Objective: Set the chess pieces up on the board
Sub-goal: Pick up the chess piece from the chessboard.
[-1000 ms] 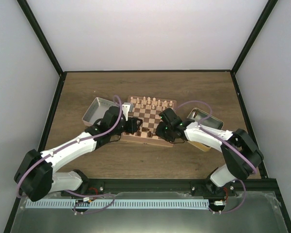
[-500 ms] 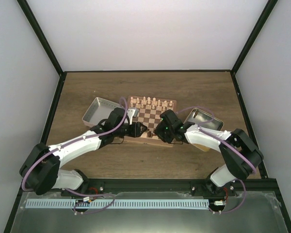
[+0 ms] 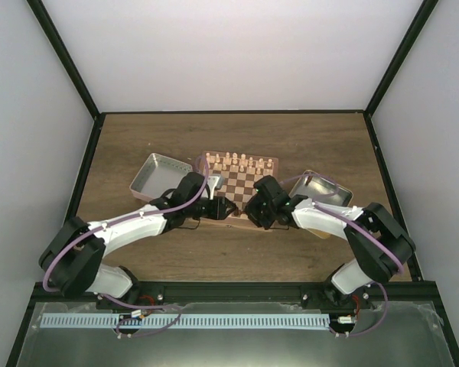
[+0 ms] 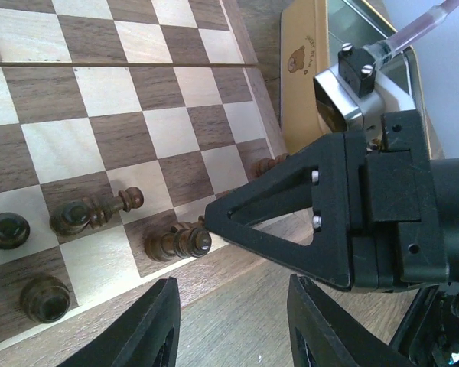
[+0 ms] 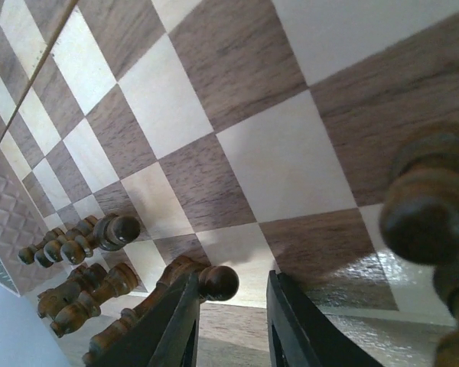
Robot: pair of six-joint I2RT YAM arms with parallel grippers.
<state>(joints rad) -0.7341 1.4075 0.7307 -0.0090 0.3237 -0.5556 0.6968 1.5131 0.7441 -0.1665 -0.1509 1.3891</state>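
Right gripper (image 5: 233, 297) fingertips straddle dark chess piece (image 5: 218, 283).

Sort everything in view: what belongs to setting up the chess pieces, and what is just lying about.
Belongs to the job:
- dark brown chess pieces, some lying on their sides
- chessboard
- pale chessmen, lined up along the far edge

Just lying about:
- left metal tin
- right metal tin
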